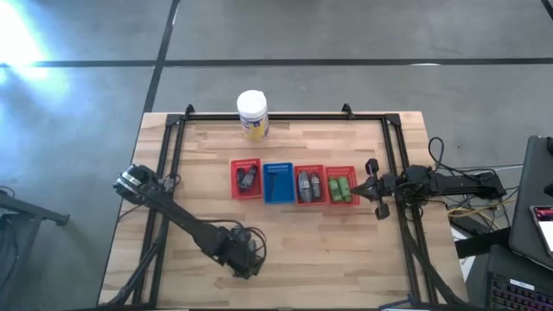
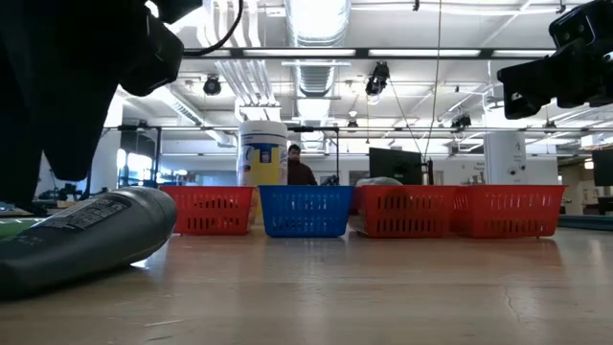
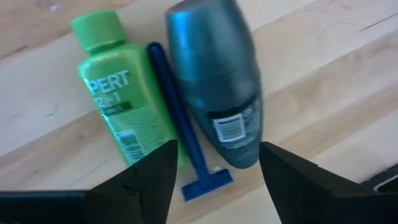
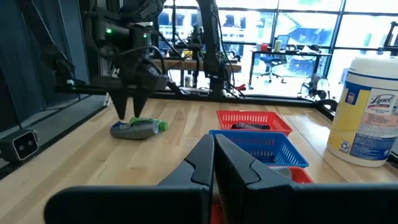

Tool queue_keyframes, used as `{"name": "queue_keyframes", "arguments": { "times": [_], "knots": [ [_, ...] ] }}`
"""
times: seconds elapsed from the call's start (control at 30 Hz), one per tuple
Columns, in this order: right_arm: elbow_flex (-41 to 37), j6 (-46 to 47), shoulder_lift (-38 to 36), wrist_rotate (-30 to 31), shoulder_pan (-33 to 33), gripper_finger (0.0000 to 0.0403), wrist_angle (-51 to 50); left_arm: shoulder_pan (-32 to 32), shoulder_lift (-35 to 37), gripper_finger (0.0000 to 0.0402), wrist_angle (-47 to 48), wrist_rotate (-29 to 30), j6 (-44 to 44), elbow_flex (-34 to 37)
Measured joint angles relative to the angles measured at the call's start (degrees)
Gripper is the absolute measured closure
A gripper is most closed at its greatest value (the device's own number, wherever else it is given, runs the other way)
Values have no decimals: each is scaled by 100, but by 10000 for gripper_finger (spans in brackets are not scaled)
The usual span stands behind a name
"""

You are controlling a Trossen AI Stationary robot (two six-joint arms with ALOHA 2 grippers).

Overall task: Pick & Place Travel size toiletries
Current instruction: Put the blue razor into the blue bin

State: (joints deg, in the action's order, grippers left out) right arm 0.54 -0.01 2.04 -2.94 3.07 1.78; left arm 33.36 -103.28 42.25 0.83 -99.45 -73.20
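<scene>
Left gripper (image 3: 214, 171) lower left of high view, fingers apart above green bottle (image 3: 118, 99), blue razor (image 3: 180, 124), grey bottle (image 3: 217, 81) on table; holding nothing. Right gripper (image 4: 214, 155) closed, empty, right of baskets (image 1: 294, 183).

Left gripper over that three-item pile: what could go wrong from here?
1. The left gripper hangs open over a green bottle, a blue razor and a grey bottle lying side by side, so closing may catch two items, or pinch the thin razor and let it slip.
2. The grey bottle is rounded and lies on its side; a finger nudge could roll it.
3. The baskets are narrow; a tilted drop might land on a rim.
</scene>
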Motion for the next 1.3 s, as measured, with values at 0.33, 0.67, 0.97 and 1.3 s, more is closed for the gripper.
{"name": "queue_keyframes", "arguments": {
  "times": [0.33, 0.67, 0.97, 1.3],
  "knots": [
    [0, -1, -2, 0, 0, 394, 0, -65, 17, 218, 360, -26, 44, 200],
    [0, -1, -2, 0, 1, 394, 0, -327, 23, 225, -164, 246, 84, 235],
    [0, -2, -2, 0, 0, 394, 0, -328, -72, 225, -542, 148, 289, 132],
    [0, -2, 0, 0, 1, 394, 0, -310, -340, 225, -731, -335, 497, 123]
  ]
}}
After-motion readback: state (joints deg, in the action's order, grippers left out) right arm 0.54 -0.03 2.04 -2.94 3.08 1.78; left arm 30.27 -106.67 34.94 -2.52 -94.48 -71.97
